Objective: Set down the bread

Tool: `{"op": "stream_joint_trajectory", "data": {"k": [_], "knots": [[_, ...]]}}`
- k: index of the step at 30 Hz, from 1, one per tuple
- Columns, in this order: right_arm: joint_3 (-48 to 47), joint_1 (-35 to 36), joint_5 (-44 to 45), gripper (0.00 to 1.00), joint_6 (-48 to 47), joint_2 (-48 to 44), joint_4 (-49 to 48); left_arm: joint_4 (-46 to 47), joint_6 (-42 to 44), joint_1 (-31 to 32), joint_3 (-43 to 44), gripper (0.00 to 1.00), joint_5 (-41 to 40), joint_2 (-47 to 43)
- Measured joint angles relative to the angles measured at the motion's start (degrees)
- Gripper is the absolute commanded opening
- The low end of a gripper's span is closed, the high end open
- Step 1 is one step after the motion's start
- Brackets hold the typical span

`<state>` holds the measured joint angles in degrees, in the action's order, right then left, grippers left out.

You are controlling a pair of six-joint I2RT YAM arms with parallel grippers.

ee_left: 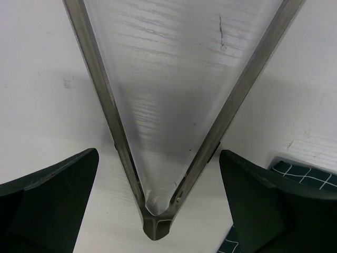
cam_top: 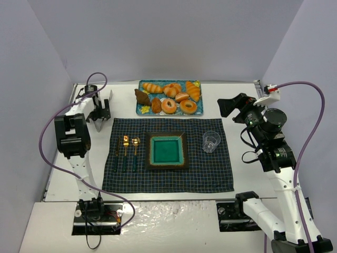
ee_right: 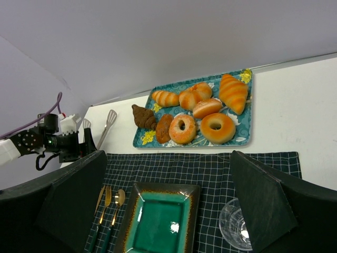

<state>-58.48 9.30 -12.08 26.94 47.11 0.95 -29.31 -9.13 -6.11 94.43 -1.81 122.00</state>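
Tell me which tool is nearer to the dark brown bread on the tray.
Left. The left tool is just left of the bread, off the tray; the right tool is beyond the tray's right end.

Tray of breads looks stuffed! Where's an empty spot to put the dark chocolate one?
The green plate is bare, sitting between the cutlery and the glass. The placemat strip below the plate, nearer the arms, is bare too. The tray is crowded, with the dark bread at its left end.
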Motion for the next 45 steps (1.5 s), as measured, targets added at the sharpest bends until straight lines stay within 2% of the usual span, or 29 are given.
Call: {"op": "stream_joint_trajectory", "data": {"k": [30,35,45], "knots": [[1.11,0.00,-0.71,1.00,-0.20,-0.06,-0.78,-0.47,-3.06,-0.08,6.43,0.97,2.03,4.78],[1.77,0.00,-0.83,1.00,-0.18,-0.21,-0.75,0.44,-5.39,-0.84,5.58,0.97,3.67,4.72],[2.75,0.00,-0.83,1.00,-0.07,-1.90,-0.79,9.75,-10.71,-1.88,-2.44,0.95,4.29,0.77]]}}
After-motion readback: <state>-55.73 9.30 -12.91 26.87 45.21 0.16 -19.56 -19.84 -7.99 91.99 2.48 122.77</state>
